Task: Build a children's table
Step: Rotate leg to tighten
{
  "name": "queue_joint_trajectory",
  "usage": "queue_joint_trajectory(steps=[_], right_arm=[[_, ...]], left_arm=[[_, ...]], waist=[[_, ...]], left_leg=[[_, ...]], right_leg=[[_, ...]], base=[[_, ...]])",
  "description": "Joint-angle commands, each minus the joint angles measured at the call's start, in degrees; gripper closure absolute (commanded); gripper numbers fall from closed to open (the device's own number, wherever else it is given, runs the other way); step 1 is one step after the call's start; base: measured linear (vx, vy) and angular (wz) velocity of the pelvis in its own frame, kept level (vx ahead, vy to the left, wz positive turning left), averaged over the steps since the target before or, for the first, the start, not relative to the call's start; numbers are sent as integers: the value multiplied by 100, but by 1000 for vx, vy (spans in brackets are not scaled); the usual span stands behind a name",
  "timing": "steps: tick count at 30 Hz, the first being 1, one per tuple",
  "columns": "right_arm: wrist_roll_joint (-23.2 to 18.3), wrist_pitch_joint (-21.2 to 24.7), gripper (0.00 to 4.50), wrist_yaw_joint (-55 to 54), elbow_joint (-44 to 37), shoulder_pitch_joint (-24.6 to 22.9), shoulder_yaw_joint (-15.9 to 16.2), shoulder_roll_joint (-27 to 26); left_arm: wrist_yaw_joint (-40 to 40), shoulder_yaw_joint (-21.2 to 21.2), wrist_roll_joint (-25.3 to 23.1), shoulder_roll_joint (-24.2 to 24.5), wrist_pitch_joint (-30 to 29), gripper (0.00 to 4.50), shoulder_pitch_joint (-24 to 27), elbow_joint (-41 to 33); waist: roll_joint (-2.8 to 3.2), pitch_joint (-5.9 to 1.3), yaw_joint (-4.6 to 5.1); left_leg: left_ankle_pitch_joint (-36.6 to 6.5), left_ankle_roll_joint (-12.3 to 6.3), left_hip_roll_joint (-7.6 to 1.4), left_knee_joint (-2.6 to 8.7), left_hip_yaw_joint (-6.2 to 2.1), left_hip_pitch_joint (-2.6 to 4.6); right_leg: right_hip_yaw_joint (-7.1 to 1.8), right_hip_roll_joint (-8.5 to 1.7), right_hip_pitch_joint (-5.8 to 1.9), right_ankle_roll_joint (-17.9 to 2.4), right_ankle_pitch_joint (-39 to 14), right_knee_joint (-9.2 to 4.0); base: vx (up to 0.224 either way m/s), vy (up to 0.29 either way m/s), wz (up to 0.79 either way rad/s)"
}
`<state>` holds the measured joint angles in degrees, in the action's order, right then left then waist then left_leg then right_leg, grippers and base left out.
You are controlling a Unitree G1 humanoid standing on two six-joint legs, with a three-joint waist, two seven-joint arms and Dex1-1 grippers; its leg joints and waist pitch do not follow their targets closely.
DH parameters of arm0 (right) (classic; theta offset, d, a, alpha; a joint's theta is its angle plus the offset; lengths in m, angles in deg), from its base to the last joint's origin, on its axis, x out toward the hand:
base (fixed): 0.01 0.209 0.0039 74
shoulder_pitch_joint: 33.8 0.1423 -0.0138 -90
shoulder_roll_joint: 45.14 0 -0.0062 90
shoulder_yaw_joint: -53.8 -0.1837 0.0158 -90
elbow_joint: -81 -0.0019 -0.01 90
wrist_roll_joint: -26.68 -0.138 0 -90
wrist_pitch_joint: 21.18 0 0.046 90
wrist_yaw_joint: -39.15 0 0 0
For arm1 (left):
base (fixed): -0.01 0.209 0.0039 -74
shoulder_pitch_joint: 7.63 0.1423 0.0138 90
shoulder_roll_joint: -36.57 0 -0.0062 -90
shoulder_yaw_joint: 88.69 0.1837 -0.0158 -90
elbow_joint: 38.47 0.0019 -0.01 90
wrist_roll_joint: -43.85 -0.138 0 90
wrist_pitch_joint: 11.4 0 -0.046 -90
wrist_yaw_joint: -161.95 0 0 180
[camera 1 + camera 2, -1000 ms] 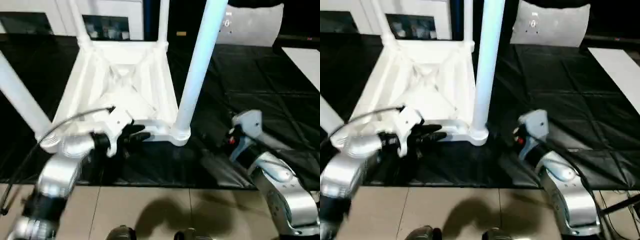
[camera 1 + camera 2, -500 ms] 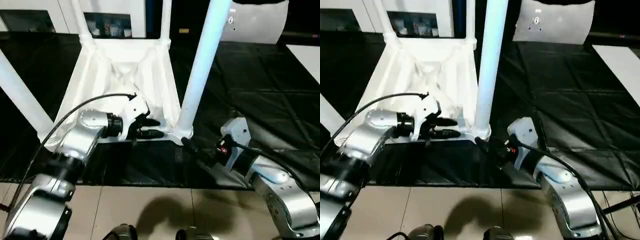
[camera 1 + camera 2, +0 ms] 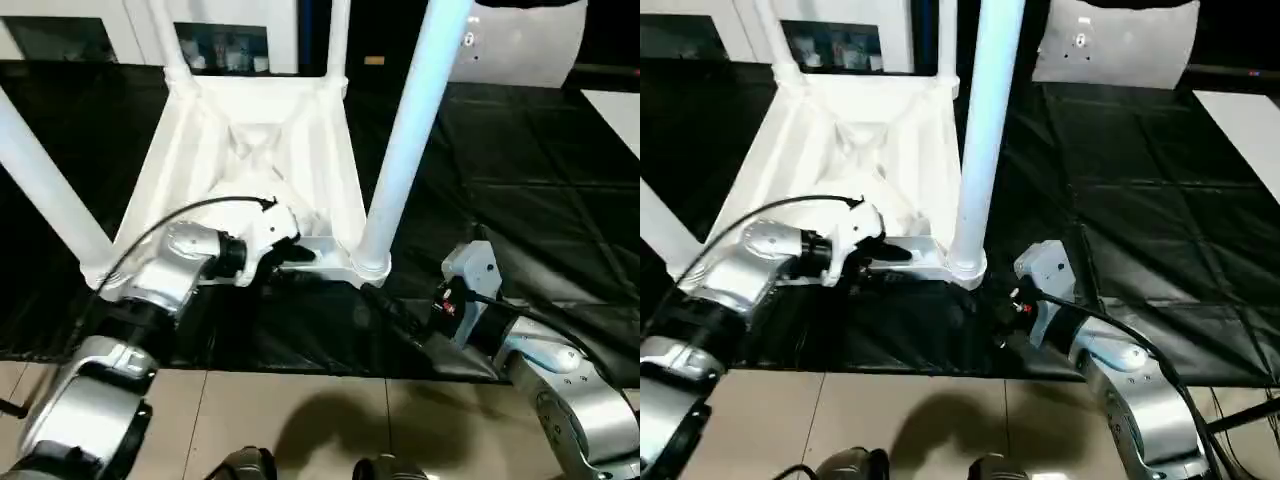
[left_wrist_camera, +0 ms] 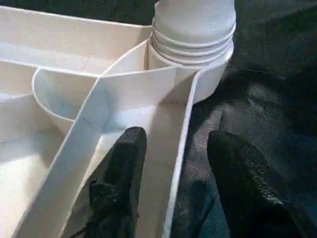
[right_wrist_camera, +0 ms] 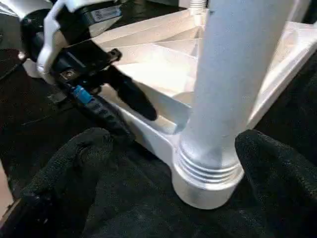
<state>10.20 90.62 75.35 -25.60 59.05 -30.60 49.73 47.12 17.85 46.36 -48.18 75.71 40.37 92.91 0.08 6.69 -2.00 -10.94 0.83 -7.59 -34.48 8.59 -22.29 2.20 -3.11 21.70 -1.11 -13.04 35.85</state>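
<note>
Judging all four legs (image 3: 410, 140) seated in the top (image 3: 250, 160); our left end effector (image 4: 173, 163) straddles its near rim, right end effector (image 5: 163, 168) spread.

Support: I see a black mat (image 3: 540, 170) over tan floor (image 3: 300, 420).
On mat: my upturned table (image 3: 250, 150), mid-mat.

no readable text, label print too blurred

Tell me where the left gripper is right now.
The left gripper is at the near edge of the upside-down table, one finger inside the rim and one outside, just left of the near right leg.
</note>
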Motion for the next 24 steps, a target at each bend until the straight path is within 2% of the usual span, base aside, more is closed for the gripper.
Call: queue_joint_trajectory(steps=[1,3,4,5,7,9,10,14,15,16,19,20,24], right_arm=[[-33,-30,0,10,61,-32,21,13],[33,25,0,-32,83,-37,38,28],[51,61,0,-33,91,-37,47,40],[112,0,0,-11,138,-30,74,69],[154,-57,0,12,174,-24,94,90],[228,-183,0,-8,298,-24,83,100],[251,-267,0,-24,415,-19,49,95],[273,-396,0,0,587,1,4,102],[278,-422,0,8,617,0,0,102],[286,-448,0,15,643,-4,0,102],[304,-533,0,36,724,-3,3,93],[302,-550,0,37,736,-4,4,95],[272,-727,0,153,844,-11,16,101]], left_arm=[[48,-49,-37,-32,132,259,-125,114],[108,-50,-43,-72,195,276,-182,216],[126,-56,-49,-92,244,297,-214,282],[155,-43,-66,-106,269,297,-254,358],[174,-34,-78,-114,286,307,-281,411],[197,16,-145,-121,380,323,-357,575],[213,52,-196,-124,462,346,-411,704],[222,130,-324,-104,551,357,-469,863],[221,160,-374,-91,589,357,-480,906],[213,191,-425,-74,626,384,-483,936],[229,296,-581,-16,717,388,-504,1015],[231,304,-602,-12,748,416,-513,1041],[309,222,-568,-36,790,429,-565,1130]], waist=[[32,-356,-14],[61,-361,-16],[43,-362,-12],[68,-370,-16],[50,-368,-10],[67,-364,-16],[68,-366,-19],[65,-366,-14],[71,-361,-13],[65,-359,-14],[65,-349,-16],[59,-346,-11],[61,-340,-8]], left_leg=[[-782,-502,-578,467,-189,119],[-807,-464,-583,468,-191,118],[-795,-471,-582,468,-188,119],[-782,-464,-581,464,-189,119],[-786,-466,-577,462,-182,112],[-794,-477,-572,461,-183,110],[-809,-465,-570,456,-181,111],[-759,-501,-582,461,-183,105],[-785,-516,-590,466,-185,105],[-821,-512,-585,465,-180,107],[-888,-507,-598,478,-184,111],[-948,-487,-596,485,-181,110],[-991,-453,-601,492,-178,110]], right_leg=[[-326,-652,-243,-1705,8,-414],[-331,-662,-247,-1725,49,-408],[-332,-659,-248,-1732,89,-416],[-332,-663,-253,-1749,139,-406],[-332,-670,-256,-1785,191,-411],[-333,-669,-255,-1783,164,-424],[-336,-672,-258,-1773,137,-425],[-332,-674,-268,-1808,223,-414],[-332,-676,-261,-1817,199,-424],[-333,-676,-267,-1818,164,-424],[-336,-683,-258,-1799,32,-438],[-338,-682,-258,-1790,-83,-448],[-344,-685,-246,-1795,-169,-456]], base=[[0,0,0],[0,0,0],[0,0,0],[0,0,0],[0,0,0],[0,0,0],[0,0,0],[0,0,0],[0,0,0],[0,0,0],[0,0,0],[0,0,0],[0,0,0]])
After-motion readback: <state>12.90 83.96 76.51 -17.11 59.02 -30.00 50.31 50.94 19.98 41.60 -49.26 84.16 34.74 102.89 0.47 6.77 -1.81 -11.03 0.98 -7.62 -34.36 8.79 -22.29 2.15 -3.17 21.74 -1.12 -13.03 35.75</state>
